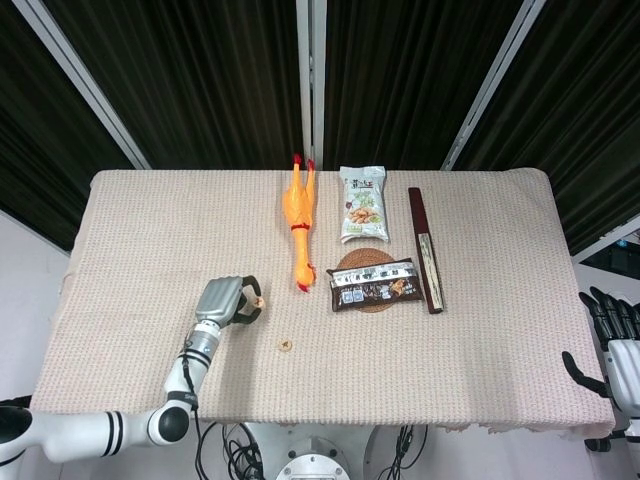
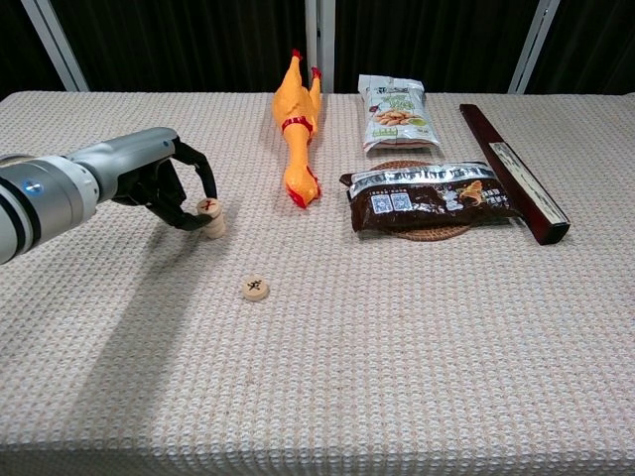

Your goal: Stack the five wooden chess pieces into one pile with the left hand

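While my left hand (image 2: 164,183) curls around the little pile of wooden chess pieces (image 2: 210,218), its dark fingertips (image 2: 189,220) sit right at the top disc, though I honestly can't tell if they're actually pinching it. That pile is a short column of round pale discs on the nubby beige tablecloth (image 2: 397,327). One more flat disc (image 2: 255,289) lies apart, nearer the front edge. Farther back there's a glossy rubber chicken (image 2: 298,129) and a crinkly dark snack packet (image 2: 427,198). My right hand (image 1: 612,345) hangs off the table edge, fingers loosely apart.
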